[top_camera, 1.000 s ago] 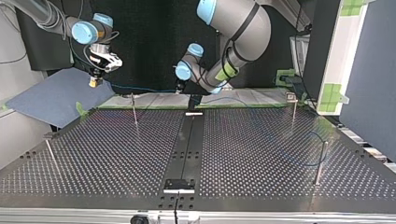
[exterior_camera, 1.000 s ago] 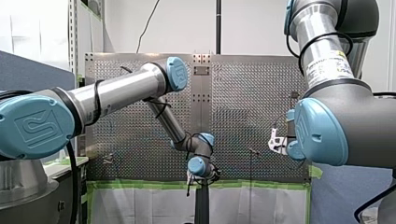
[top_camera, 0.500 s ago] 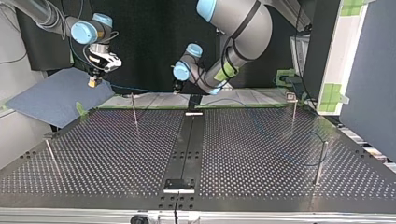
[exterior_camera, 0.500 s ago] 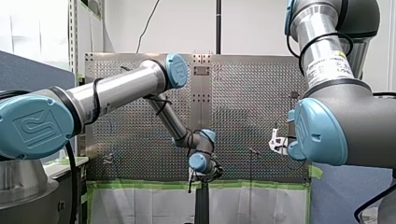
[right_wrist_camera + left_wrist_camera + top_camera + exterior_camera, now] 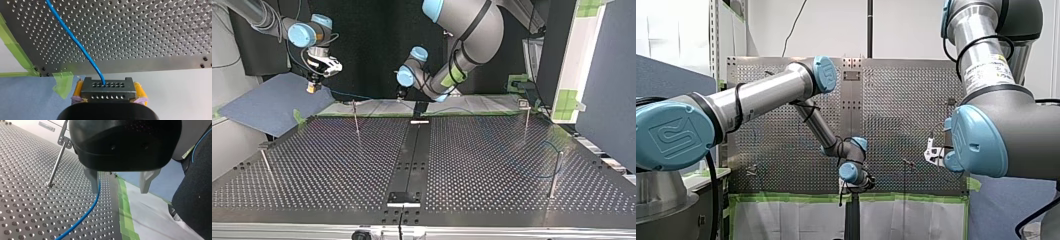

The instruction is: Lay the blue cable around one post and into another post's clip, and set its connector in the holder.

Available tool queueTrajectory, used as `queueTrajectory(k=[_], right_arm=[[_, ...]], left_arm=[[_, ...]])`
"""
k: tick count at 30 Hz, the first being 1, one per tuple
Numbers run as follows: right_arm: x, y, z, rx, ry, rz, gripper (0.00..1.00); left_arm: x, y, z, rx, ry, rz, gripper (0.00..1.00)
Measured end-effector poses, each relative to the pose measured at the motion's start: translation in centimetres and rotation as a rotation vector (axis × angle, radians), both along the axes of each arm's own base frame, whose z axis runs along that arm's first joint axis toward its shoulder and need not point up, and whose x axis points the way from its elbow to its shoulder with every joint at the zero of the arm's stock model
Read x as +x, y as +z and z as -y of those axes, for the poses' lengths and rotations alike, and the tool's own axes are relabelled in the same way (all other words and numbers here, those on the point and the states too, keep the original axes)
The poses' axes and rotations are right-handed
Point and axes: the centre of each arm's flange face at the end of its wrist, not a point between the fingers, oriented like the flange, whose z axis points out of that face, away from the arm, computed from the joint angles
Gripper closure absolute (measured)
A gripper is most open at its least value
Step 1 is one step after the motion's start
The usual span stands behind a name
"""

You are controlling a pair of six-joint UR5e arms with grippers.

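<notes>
Blue cable (image 5: 82, 216) sits in wide jaws of your left gripper (image 5: 119, 191), just edged toward the connector (image 5: 108, 87). Right gripper (image 5: 108, 93) clamps it; seating pending.

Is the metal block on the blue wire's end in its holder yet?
Not in: my right end effector grips the connector between yellow pads, off the table.

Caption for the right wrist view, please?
My right gripper clamps the connector in yellow pads, blue cable running over the perforated table.
</notes>
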Motion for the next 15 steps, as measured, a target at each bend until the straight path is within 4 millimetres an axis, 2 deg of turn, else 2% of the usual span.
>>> queueTrajectory(k=[15], right_arm=[[0.16,-0.24,-0.35,0.023,0.002,-0.014,1.00]], left_arm=[[0.40,0.13,-0.09,-0.057,0.068,0.004,0.20]])
